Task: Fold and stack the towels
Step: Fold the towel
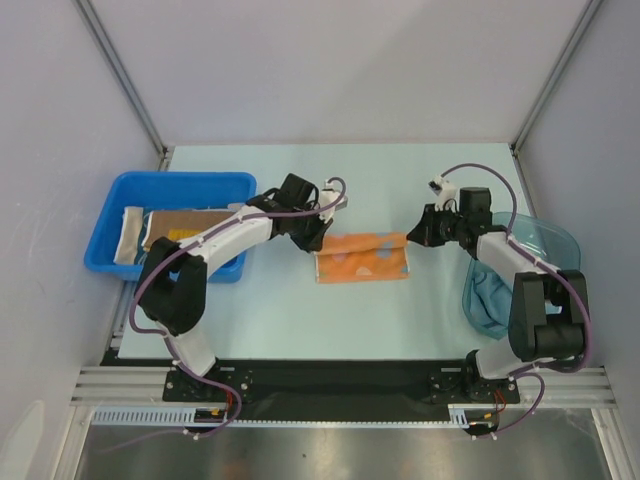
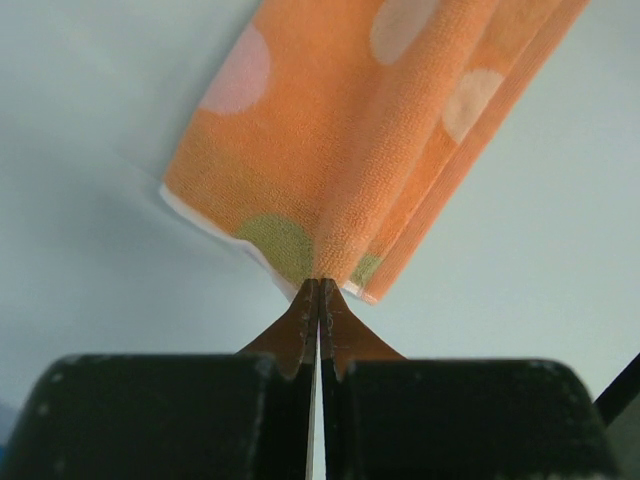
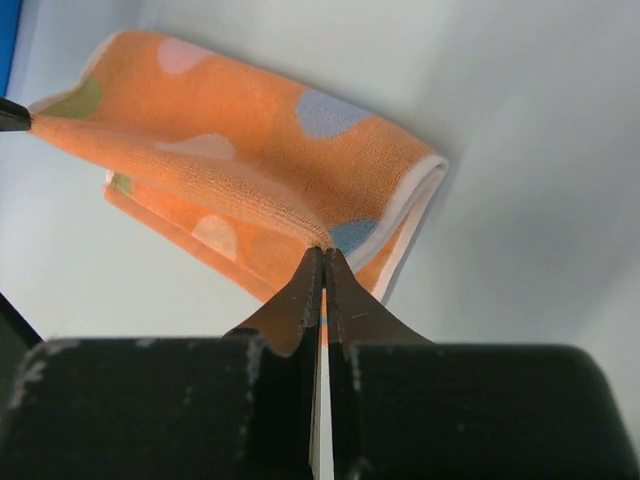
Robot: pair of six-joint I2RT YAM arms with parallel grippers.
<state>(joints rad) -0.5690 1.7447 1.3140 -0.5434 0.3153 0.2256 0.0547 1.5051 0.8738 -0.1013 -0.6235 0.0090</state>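
Top external view showed the left claw [image 1: 320, 242] and right claw [image 1: 411, 238] each clamped on the orange towel [image 1: 362, 258] at its far corners, apparently keeping it taut for folding.

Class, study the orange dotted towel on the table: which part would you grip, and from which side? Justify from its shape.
Grip the orange dotted towel at its two far corners, left gripper from the left, right gripper from the right. It lies long crosswise, and its thin layered corners pinch flat between shut fingers, as now.
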